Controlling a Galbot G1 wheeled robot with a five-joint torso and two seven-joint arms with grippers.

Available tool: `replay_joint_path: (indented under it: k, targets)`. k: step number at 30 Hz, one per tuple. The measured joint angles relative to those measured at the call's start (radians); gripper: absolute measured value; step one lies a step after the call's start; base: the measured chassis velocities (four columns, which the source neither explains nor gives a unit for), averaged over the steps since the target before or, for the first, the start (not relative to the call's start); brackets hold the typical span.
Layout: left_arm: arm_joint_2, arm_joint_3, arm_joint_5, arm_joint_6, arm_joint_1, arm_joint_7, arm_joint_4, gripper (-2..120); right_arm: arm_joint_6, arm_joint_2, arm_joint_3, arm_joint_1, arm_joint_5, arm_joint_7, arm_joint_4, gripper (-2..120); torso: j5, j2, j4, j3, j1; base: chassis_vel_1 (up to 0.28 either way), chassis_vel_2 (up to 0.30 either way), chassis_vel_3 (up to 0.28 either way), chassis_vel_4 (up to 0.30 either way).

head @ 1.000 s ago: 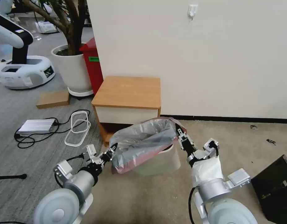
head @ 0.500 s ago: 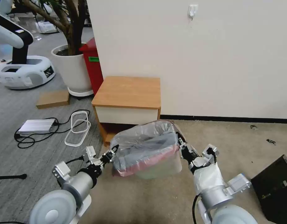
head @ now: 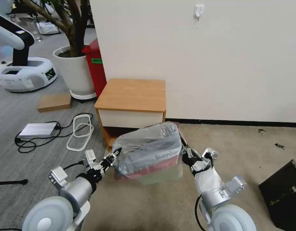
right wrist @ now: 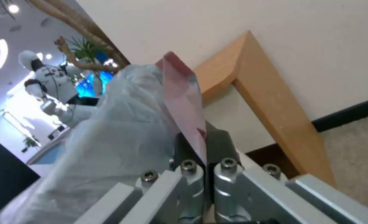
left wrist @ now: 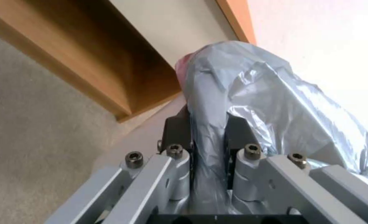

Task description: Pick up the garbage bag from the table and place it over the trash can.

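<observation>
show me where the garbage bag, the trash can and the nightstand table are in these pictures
garbage bag (head: pixel 148 149): head view, on the crinkled grey plastic stretched across its middle.
trash can (head: pixel 160 177): head view, on the cream front wall showing below the bag's pinkish rim.
table (head: pixel 133 94): head view, on the bare wooden top.

grey garbage bag (head: pixel 148 149) draped over trash can (head: pixel 160 175)

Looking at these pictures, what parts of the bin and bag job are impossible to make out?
- Small cream-white rectangular plastic trash can: rim and inside covered by the thin translucent grey garbage bag with pinkish-red rim, head view.
- Right end effector: fingertips partly buried in bag plastic, head view.
- Left end effector: bag fold between its fingers hides the bin, left wrist view.
- Small wooden nightstand table: lower shelf blocked by the bag, head view.
</observation>
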Motion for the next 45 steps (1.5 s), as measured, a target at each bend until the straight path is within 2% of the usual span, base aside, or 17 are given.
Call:
replay_joint_path:
  k: [11, 23, 33, 45]
  targets:
    - [0.015, -0.008, -0.014, 0.004, 0.002, 0.018, -0.001, 9, -0.023, 0.001, 0.022, 0.0, -0.003, 0.028, 0.004, 0, -0.0001, 0.0, 0.0, 0.0, 0.0, 0.0, 0.0, 0.0, 0.0]
    - [0.015, -0.012, -0.036, 0.003, 0.002, 0.042, -0.01, 11, -0.02, 0.003, 0.024, 0.018, -0.098, 0.035, -0.066, 0, 0.0, 0.0, 0.0, 0.0, 0.0, 0.0, 0.0, 0.0, 0.0]
    - [0.01, -0.014, -0.069, -0.016, -0.013, 0.044, -0.007, 11, -0.014, 0.001, 0.036, 0.002, -0.123, 0.033, -0.081, 0, -0.0002, 0.0, 0.0, 0.0, 0.0, 0.0, 0.0, 0.0, 0.0]
    - [0.0, -0.016, -0.111, -0.035, -0.025, 0.044, 0.0, 12, 0.053, 0.002, 0.04, -0.004, -0.284, 0.03, -0.126, 0, 0.0, 0.0, 0.0, 0.0, 0.0, 0.0, 0.0, 0.0, 0.0]
